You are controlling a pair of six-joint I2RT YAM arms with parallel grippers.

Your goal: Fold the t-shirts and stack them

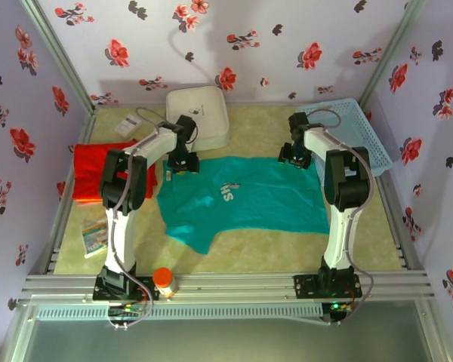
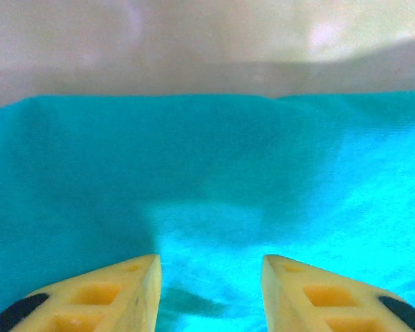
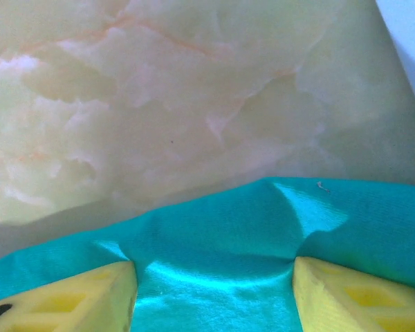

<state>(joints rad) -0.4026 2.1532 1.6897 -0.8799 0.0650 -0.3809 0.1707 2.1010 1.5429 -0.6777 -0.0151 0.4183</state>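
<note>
Two jaws sit on the far edge of the teal t-shirt [image 1: 241, 200], one at each far corner. The shirt lies spread flat on the surface [image 1: 264, 132], white print up. Its long axis runs from the left jaws across to the right jaws, and the bulk of the cloth lies on the near side of both, toward the arm bases. Neither arm is nearer; the left arm [image 1: 147, 151] takes its own corner and the right arm [image 1: 336, 162] takes the other.

Left jaws: parted to a middling gap, yellow fingertips [image 2: 135, 283] low over teal cloth [image 2: 214, 173]. Nothing is pinched between them. The cloth edge runs straight across, well ahead of the tips.

Right jaws: wide apart, fingertips [image 3: 90, 294] down at the cloth [image 3: 214, 277]. The cloth puckers between the tips, so they likely press it, but it is not clamped. The shirt edge runs just ahead of the tips, bare marbled surface [image 3: 159, 104] beyond.

The red t-shirt [image 1: 87, 170] lies folded flat just to the left of the left jaws, past that arm. A white box [image 1: 200, 113] sits just beyond the left jaws, and a light-blue basket [image 1: 355, 132] sits just to the right of the right jaws.

Judgement: the next move is a close on both corners, then a pull toward the near hem, across the long axis.
</note>
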